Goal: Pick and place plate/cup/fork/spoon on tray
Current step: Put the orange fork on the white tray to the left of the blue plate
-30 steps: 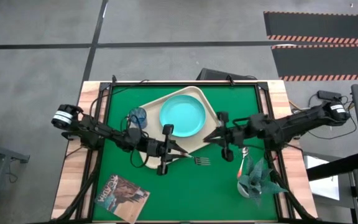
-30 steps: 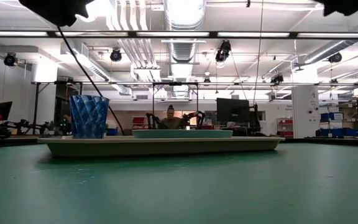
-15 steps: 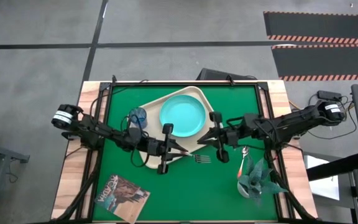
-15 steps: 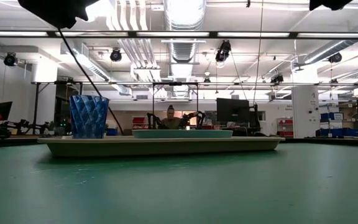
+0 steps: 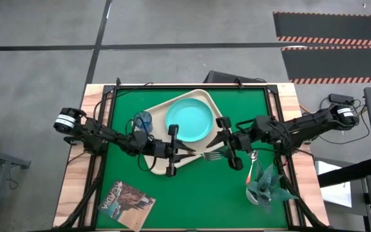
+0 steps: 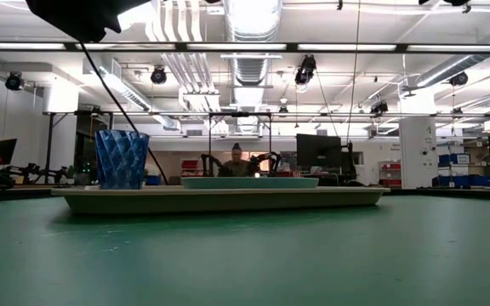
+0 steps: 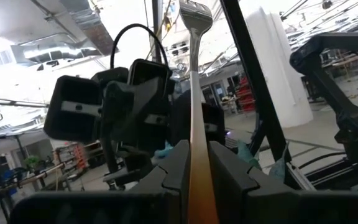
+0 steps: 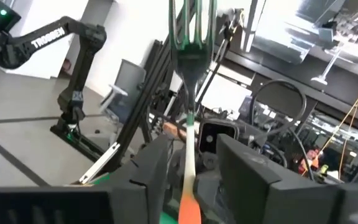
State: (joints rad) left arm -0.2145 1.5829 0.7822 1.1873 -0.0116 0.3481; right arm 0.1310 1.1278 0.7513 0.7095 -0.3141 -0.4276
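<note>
The fork (image 5: 206, 155) hangs over the tray's near right edge, tines toward the table's right, with my left gripper (image 5: 180, 153) shut on its handle. My right gripper (image 5: 221, 154) faces it from the right. It is open, with a finger on either side of the fork's neck (image 8: 190, 112) and a gap on both sides. The turquoise plate (image 5: 189, 120) and the blue cup (image 5: 142, 120) stand on the beige tray (image 5: 160, 105). The spoon (image 5: 253, 156) lies on the green mat beside my right arm. My left gripper pinches the fork's red-orange handle (image 7: 194, 163) between its two fingers. The fingers come level from the table's left and lie along the fork. The fork sticks straight out past the fingertips, tines (image 7: 196, 14) foremost, clear of the mat and tray.
A magazine (image 5: 126, 203) lies at the mat's near left. A teal leafy object (image 5: 265, 183) stands at the near right, close to my right arm. In the low view the tray (image 6: 219, 199) with the cup (image 6: 122, 159) and plate (image 6: 249, 182) stands mid-table.
My right gripper has moved toward the table's left and slightly nearer, up to the fork's tine end, and has opened. My left gripper has swung the fork's tines toward the far edge, from slanting near-right to pointing straight right at my right gripper.
</note>
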